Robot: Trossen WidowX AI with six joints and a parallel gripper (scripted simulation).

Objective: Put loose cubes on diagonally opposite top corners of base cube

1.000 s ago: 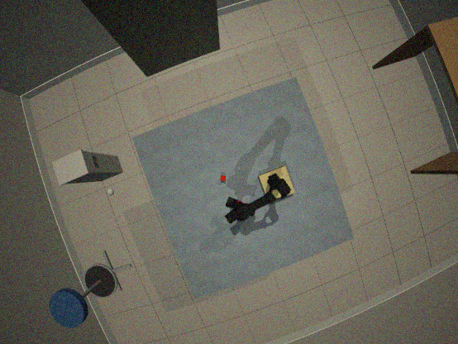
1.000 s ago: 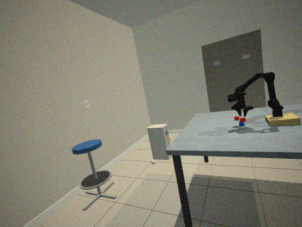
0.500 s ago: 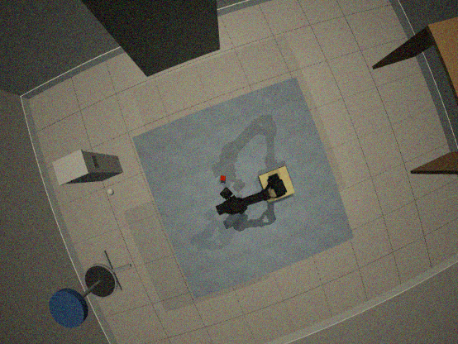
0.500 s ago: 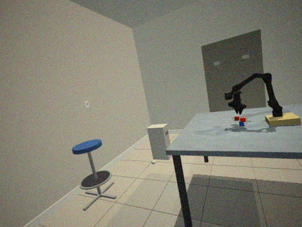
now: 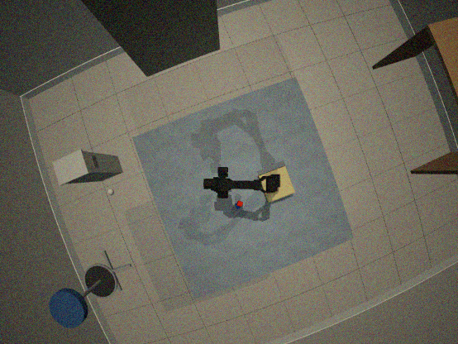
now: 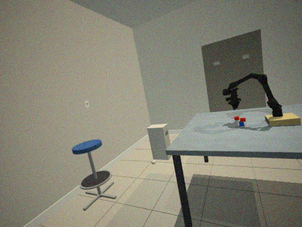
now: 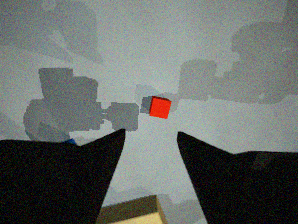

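Note:
The blue base cube (image 6: pixel 241 124) (image 5: pixel 236 206) stands on the table with one red cube (image 6: pixel 242 119) (image 5: pixel 240 203) on its top. In the wrist view only a blue sliver (image 7: pixel 70 142) shows beside the left finger, and its red cube is hidden. The other red cube (image 6: pixel 236 118) (image 7: pixel 160 107) is apart from them, with a greyish patch beside it, shadow or support, I cannot tell which. The arm hides it in the top view. My gripper (image 7: pixel 151 134) (image 6: pixel 235 108) is open and empty, pointing down above this cube, which lies ahead of the fingertips in the wrist view.
The arm stands on a yellow block (image 5: pixel 285 191) (image 6: pixel 284 120) on the blue-grey table (image 5: pixel 289 231) (image 6: pixel 207 142). The base cube with its red cube is beside my gripper. A blue stool (image 5: pixel 68 308) (image 6: pixel 87 147) and a white cabinet (image 5: pixel 72 167) (image 6: pixel 158 142) stand off the table.

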